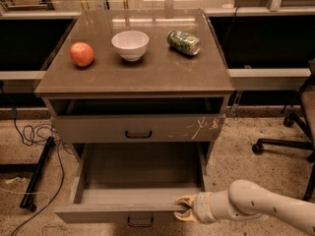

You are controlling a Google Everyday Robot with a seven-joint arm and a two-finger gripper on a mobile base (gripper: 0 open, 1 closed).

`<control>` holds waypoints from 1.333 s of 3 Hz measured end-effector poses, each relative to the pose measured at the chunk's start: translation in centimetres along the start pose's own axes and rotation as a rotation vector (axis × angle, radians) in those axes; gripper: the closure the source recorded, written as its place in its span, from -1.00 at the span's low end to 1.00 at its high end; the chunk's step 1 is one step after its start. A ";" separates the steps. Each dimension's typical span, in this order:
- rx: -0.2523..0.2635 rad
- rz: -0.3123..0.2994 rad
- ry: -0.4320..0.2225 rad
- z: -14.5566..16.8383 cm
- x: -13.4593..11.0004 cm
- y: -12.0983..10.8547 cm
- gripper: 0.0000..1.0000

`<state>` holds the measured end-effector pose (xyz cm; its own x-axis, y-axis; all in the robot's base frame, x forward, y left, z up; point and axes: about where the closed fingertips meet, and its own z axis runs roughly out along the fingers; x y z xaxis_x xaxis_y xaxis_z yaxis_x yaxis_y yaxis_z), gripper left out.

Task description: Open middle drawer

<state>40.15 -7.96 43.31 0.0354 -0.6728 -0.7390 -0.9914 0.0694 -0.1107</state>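
Gripper: we see the cream-coloured two-finger gripper (pixel 183 209) low in the frame, at the right end of the drawer front's top rim. Its jaws are narrow, and to us they seem to pinch that rim between them.
Task's thing: the grey-brown middle drawer (pixel 108 213) with the plain flat front is nearest to us, pulled well out of the cabinet and showing a bare inside.
Handle: its small black loop handle (pixel 140 223) sits at the middle of the front, apart from the gripper and untouched.
Step in hand: we judge the pull nearly done. We would draw straight out along the runners, since a grip this far off-centre could skew the drawer and jam it.
Finish: we would ease off near the end of travel, then open the jaws before backing the white arm (pixel 266 208) away.
Above: the wider grey drawer with white scratches (pixel 202 128) stands slightly out, over the open drawer. Lifting the gripper could knock it.
Floor, left: black cables (pixel 34 132) and a black bar (pixel 38 173) lie beside the cabinet, clear of the arm.
Floor, right: a black office-chair base (pixel 283 144) stands near the arm's side.
Top: on the brown cabinet top (pixel 162 73) rest a red apple (pixel 81 54), a white bowl (pixel 130 44) and a green can (pixel 183 42) on its side. A jolt could roll the can.
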 end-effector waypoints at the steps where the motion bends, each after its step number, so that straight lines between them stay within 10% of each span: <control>1: 0.000 0.000 0.000 0.0 0.0 0.0 0.17; 3: 0.000 0.000 0.000 0.0 0.0 0.0 -0.91; 4: 0.000 0.000 0.000 0.0 0.0 0.0 -1.00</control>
<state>40.14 -7.94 43.31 0.0354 -0.6727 -0.7391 -0.9915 0.0692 -0.1105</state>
